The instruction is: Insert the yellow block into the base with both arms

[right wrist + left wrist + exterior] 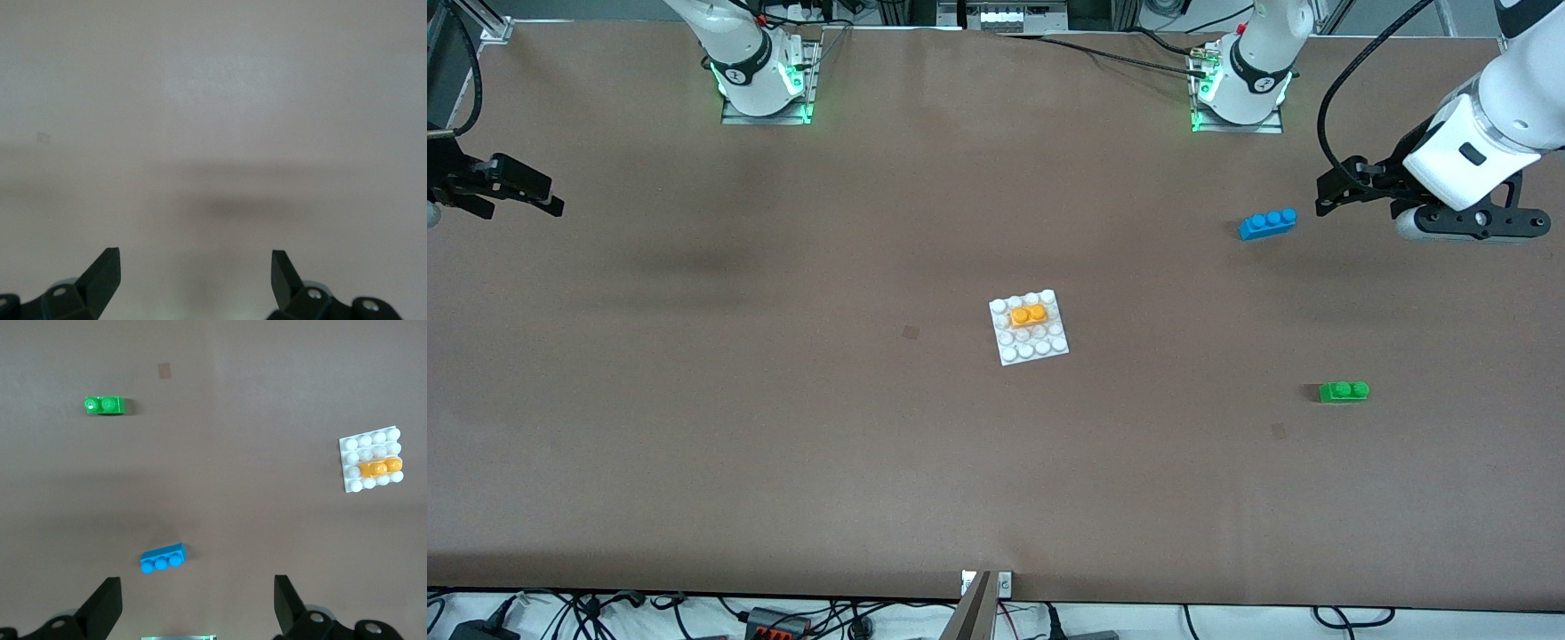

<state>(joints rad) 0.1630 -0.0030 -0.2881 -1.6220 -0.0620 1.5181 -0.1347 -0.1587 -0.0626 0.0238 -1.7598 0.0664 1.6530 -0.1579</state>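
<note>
Now yellow block (pixel 1029 315) sits on base (pixel 1049 348), well apart from both arms' spread fingers (pixel 107 603).

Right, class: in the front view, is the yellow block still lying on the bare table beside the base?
No: the yellow block sits on the studs of the base, in the second row from the robots' edge, with neither tool near it.

Block (pixel 1029 315): glossy yellow-orange plastic. Base (pixel 1040 349): smooth white plastic, studded. Blue brick (pixel 1267 223), green brick (pixel 1344 391): shiny plastic. Table (pixel 783 400): matt brown covering.
</note>
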